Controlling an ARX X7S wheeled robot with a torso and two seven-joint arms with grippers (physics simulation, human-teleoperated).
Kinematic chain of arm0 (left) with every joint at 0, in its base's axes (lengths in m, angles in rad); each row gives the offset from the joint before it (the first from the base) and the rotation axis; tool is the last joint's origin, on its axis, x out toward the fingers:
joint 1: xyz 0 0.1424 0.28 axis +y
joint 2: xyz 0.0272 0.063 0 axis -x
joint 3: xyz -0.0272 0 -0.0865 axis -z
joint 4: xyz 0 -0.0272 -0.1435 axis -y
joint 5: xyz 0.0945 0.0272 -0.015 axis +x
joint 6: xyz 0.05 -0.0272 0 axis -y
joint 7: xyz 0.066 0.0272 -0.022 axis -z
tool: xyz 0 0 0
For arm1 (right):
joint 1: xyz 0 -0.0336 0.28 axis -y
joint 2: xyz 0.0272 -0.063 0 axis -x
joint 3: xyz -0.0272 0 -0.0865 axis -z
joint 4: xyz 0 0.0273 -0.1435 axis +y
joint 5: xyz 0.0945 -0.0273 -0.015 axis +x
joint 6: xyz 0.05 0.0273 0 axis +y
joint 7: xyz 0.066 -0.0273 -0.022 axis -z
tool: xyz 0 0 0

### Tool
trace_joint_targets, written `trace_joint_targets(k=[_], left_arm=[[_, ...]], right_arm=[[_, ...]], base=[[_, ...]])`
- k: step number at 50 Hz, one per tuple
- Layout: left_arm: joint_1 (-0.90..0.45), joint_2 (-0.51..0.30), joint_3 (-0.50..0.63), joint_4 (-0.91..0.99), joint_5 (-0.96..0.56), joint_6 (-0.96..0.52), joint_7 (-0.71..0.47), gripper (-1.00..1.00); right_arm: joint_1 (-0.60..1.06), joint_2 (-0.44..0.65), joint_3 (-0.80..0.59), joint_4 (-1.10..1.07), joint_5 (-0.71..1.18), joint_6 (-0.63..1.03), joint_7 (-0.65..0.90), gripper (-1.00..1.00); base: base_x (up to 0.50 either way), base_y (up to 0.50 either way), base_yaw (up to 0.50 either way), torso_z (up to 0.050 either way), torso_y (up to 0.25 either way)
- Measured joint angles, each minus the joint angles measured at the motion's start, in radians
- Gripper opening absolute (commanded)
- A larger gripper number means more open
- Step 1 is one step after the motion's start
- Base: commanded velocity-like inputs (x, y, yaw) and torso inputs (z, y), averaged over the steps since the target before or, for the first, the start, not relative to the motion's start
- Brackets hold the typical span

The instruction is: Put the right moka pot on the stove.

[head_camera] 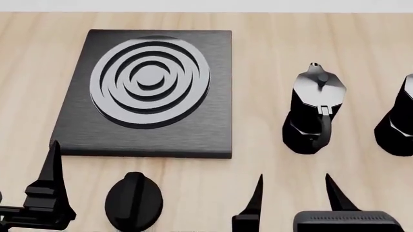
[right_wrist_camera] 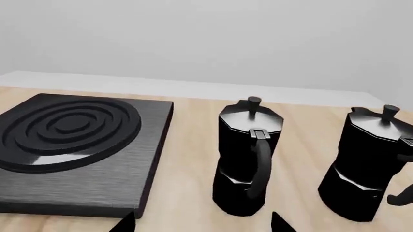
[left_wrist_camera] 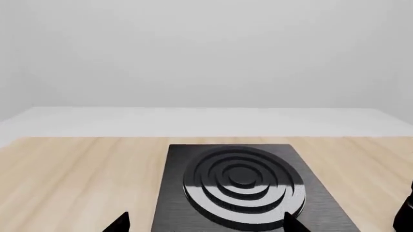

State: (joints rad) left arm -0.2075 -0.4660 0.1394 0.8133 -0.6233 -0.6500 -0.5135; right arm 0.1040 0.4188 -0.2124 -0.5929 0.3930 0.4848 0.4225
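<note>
Right gripper (head_camera: pixel 293 195): lowest in the head view, two black fingertips spread apart with nothing between them, aimed at the gap just short of the nearer pot.

Left gripper (head_camera: pixel 51 193): low at the robot's left; one finger tip shows in the head view, while two tips spread apart show at the edge of its own wrist view. Empty.

Oval knob (head_camera: pixel 133 201): black, lying on the table (head_camera: pixel 271 43) in front of the stove, apart from it.

Stove (head_camera: pixel 152 92): flat black slab with raised concentric rings, nothing on it.

Left moka pot (head_camera: pixel 314 111): upright, handle toward the robot, standing almost straight ahead of the open right gripper.

Right moka pot (head_camera: pixel 399 121): upright, cut by the head view's edge, just beside its twin and farther from the stove. Mostly seen in the right wrist view (right_wrist_camera: pixel 371 164).

Hazards, as judged:
- Wrong pick. The identical pot sits nearer the fingers' line; closing straight ahead would take it instead.
- Collision. The pots stand close; a finger entering between them could nudge or tip the twin.
- Carry path. The twin stands between target and stove; a low carry across could strike it.
</note>
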Motion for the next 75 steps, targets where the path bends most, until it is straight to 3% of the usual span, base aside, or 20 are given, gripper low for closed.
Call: trace_joint_targets(k=[23,52,75], left_arm=[[0.003,-0.003,0.003,-0.003,-0.003,0.009,-0.006,1.0],[0.003,-0.009,0.012,-0.007,-0.004,0.019,-0.011,1.0],[0.004,-0.014,0.017,-0.009,-0.01,0.022,-0.016,1.0]], right_arm=[[-0.011,0.035,0.031,0.001,0.021,-0.02,-0.018,1.0],[-0.111,0.224,0.31,-0.08,0.209,-0.009,-0.092,1.0],[-0.2,0.289,0.475,0.062,0.239,-0.139,-0.238,1.0]], base=[[0.0,0.0,0.0,0.0,0.0],[0.0,0.0,0.0,0.0,0.0],[0.0,0.0,0.0,0.0,0.0]])
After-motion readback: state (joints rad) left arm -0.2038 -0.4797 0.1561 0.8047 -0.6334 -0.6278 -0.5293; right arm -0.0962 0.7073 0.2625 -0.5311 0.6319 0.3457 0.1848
